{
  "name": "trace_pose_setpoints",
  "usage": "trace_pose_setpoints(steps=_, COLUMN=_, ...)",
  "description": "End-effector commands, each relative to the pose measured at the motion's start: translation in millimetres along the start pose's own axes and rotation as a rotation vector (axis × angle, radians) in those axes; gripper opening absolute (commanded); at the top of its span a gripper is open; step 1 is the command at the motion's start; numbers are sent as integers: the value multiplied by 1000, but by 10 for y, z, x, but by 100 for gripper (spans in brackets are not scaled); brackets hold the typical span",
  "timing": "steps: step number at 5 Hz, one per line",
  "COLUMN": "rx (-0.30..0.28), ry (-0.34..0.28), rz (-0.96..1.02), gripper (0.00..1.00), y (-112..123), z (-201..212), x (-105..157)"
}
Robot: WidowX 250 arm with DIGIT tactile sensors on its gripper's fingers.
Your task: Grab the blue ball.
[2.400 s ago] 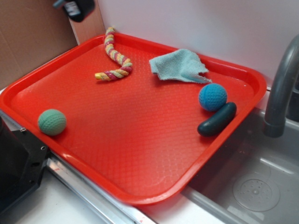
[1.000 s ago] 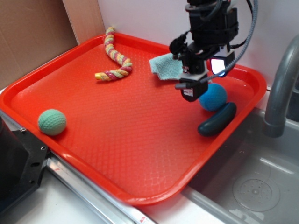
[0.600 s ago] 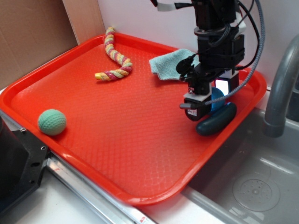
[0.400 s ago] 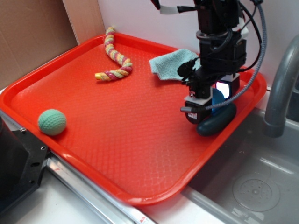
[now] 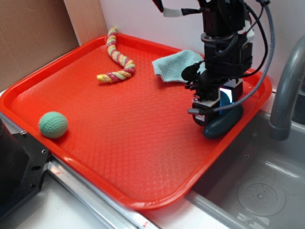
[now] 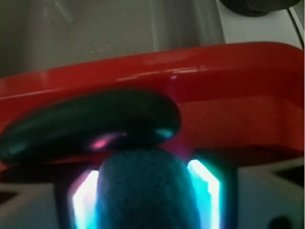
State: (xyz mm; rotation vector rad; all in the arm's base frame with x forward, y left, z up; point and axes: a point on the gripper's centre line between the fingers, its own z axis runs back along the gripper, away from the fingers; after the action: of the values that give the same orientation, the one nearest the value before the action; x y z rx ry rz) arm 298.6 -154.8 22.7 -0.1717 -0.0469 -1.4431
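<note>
The tool [image 5: 215, 107] stands low at the right side of the red tray [image 5: 119, 157], its fingers [image 6: 202, 186] spread to either side of the blue ball [image 6: 143, 191]. The wrist view shows the ball seated between the lit pads; whether the pads press on it cannot be told, but the tool is closing around the ball. The dark teal capsule [image 5: 221, 123] lies just beyond the ball, touching or nearly touching it, against the tray's rim.

Recommended procedure: close squarely on the ball's widest part. Keep the fingertips clear of the capsule. Lift straight up only once the grip is firm.
</note>
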Motion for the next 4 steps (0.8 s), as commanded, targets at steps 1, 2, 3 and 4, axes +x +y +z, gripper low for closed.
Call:
trace_pose_setpoints(steps=1, rx=22, ry=-27, rz=248, gripper=0, y=33, z=719, x=-339)
trace_pose_setpoints(steps=2, rx=88, ry=7, rz=496, gripper=0, y=-95, z=1130, x=-599)
trace_pose_setpoints(steps=3, rx=122, ry=22, rz=746, gripper=0, y=-279, z=1460, x=-831)
trace_pose_setpoints(steps=4, rx=137, ry=30, rz=997, gripper=0, y=-478, z=1716, x=-1092)
